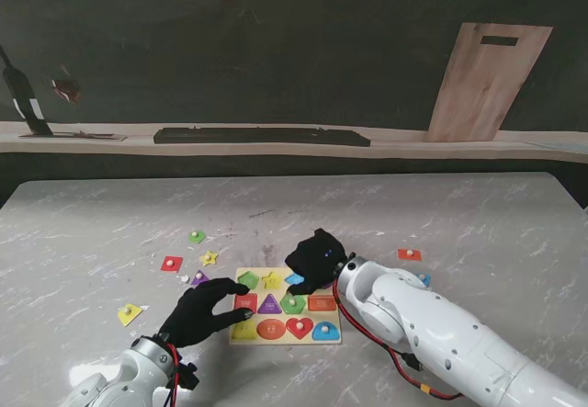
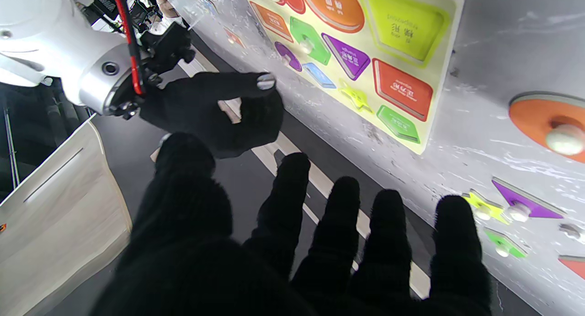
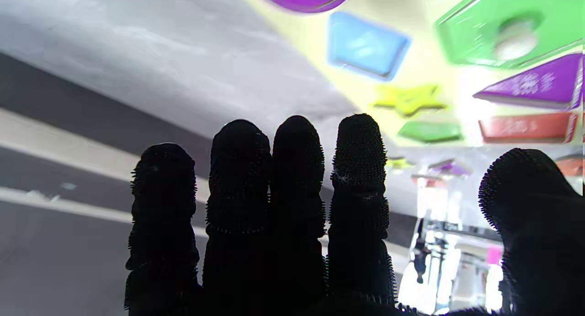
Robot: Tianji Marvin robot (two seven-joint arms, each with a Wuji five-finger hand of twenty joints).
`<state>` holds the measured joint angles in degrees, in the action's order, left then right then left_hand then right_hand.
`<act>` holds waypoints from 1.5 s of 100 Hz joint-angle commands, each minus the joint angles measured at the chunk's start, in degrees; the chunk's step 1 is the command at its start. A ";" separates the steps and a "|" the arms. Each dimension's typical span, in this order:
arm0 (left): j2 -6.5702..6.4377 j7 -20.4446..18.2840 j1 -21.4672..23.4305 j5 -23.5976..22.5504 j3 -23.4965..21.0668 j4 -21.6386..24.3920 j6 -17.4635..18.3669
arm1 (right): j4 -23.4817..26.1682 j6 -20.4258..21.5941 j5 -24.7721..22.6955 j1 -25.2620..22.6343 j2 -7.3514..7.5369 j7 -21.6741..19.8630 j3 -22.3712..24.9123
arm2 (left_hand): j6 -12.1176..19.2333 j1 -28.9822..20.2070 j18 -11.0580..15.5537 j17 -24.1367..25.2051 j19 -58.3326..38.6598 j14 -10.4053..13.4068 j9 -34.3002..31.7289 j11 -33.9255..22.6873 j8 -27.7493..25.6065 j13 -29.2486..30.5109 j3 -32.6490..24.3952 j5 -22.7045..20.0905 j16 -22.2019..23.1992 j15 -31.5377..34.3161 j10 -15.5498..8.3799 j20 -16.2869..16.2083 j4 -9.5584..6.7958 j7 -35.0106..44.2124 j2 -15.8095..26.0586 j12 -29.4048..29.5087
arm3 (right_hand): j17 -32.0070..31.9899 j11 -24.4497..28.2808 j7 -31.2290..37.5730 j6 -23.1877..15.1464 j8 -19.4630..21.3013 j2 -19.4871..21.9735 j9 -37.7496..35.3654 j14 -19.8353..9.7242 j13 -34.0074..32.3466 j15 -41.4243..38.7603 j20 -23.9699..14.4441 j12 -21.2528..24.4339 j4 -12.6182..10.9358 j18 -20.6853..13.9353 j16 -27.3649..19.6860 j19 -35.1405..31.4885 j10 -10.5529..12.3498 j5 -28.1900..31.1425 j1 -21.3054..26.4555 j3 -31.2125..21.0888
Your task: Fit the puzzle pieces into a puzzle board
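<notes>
The puzzle board lies on the marble table in front of me, also seen in the left wrist view. Some slots hold knobbed pieces, such as the green one and the red heart; others show printed bottoms. My left hand hovers at the board's left edge, fingers spread, holding nothing. My right hand is over the board's far right corner and hides that part. Its fingers are straight, thumb apart, with no piece between them.
Loose pieces lie left of the board: green, red, a yellow star, purple and yellow. A red-orange piece lies to the right. A wooden board leans at the back wall.
</notes>
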<state>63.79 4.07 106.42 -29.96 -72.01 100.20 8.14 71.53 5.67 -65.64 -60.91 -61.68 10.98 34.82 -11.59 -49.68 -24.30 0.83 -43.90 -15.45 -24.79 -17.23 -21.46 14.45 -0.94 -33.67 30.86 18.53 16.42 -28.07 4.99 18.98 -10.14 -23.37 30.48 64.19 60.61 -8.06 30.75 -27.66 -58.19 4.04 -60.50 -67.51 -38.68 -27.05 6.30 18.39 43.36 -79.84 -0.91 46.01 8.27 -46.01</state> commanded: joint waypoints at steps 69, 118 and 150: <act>0.03 -0.71 -0.55 0.83 0.60 -0.28 0.29 | 3.40 0.80 -18.53 -16.49 6.37 -4.50 31.75 | 1.11 -0.54 3.44 0.94 -0.09 1.99 0.13 0.46 0.60 -1.75 2.39 -0.24 -0.51 -0.68 -0.13 -0.83 -2.05 -0.73 1.59 0.59 | -10.82 -8.86 -6.64 -8.66 -3.77 -7.45 17.83 -3.01 14.21 12.69 3.94 0.61 -1.32 -1.40 -3.28 9.57 2.79 -18.72 8.45 -14.07; -0.22 -1.71 -1.84 1.22 1.66 -1.39 2.47 | 0.47 8.72 -14.49 -18.95 6.70 -5.78 38.91 | 1.19 -0.08 5.30 -0.01 1.04 2.19 3.87 0.93 1.21 -2.09 2.16 6.79 -1.08 -1.04 -0.70 0.31 -2.45 -1.49 -0.67 0.94 | -11.11 -8.07 -6.71 -12.57 -1.18 -16.83 23.37 -5.87 18.66 15.83 3.15 0.19 -0.88 -4.14 -4.43 11.83 6.00 -24.16 15.19 -23.06; 0.02 -1.02 -4.20 2.63 3.80 -3.07 4.89 | -7.01 7.73 -14.11 -15.49 7.46 1.60 33.97 | 1.80 0.10 5.02 0.35 1.39 3.32 4.70 0.44 0.90 -2.17 1.68 8.33 -1.03 -0.99 -1.62 0.46 -2.66 0.18 -1.36 0.83 | -8.49 -7.18 -4.75 -12.50 -0.80 -17.32 19.88 -6.60 15.78 14.82 2.65 -0.08 0.52 -4.51 -4.12 11.47 8.01 -23.30 13.82 -22.59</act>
<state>63.61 3.62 102.49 -27.80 -68.42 96.83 13.09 66.19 13.77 -80.17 -76.84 -54.24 11.30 69.72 -11.59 -49.69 -24.31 0.70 -43.08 -15.28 -21.61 -17.19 -20.84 14.45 -0.93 -27.29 30.21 18.53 16.42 -28.07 4.99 18.47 -11.18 -23.25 21.17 55.63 53.89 -19.25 28.81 -43.15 -36.11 -1.53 -42.69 -52.17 -35.03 -26.53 5.54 14.46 39.08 -68.01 5.28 22.99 22.52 -67.05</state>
